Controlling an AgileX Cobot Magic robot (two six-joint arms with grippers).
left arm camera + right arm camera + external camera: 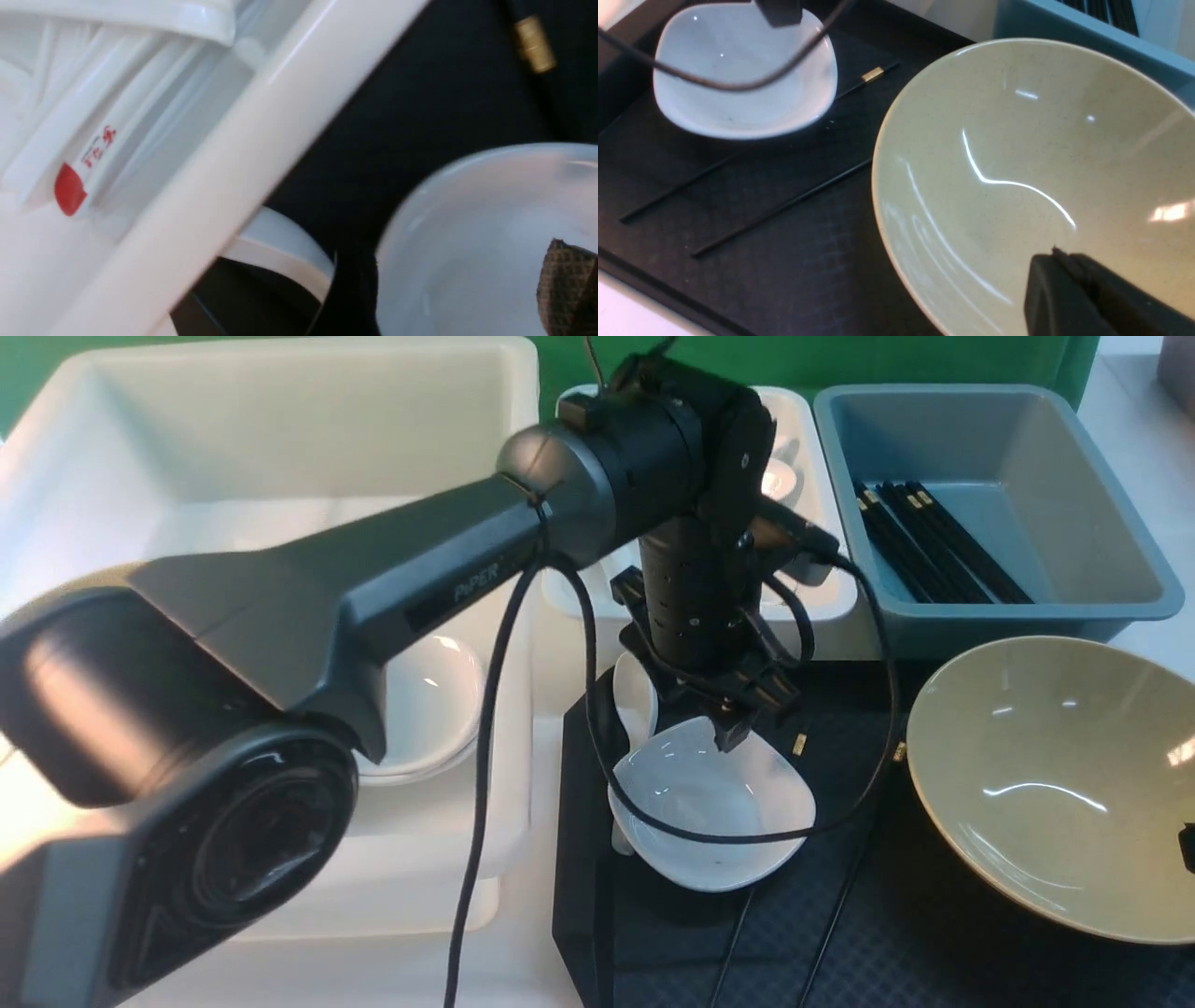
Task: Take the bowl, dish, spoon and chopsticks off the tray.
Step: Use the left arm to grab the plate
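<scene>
Now the left tool [736,733] pinches the rim of the dish [709,803], tilted over the tray [934,943], and the right tool [1062,280] pinches the bowl [1055,775] beside it; next, I judge, both must lift clear

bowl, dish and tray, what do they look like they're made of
Bowl: tan, glossy, glazed ceramic or possibly melamine; it shows sharp light streaks and fine speckles.
Dish: white and glossy, likely glazed porcelain; bright highlights and a smooth rim.
Tray: black plastic by the look, matte, with a fine diamond texture.
</scene>
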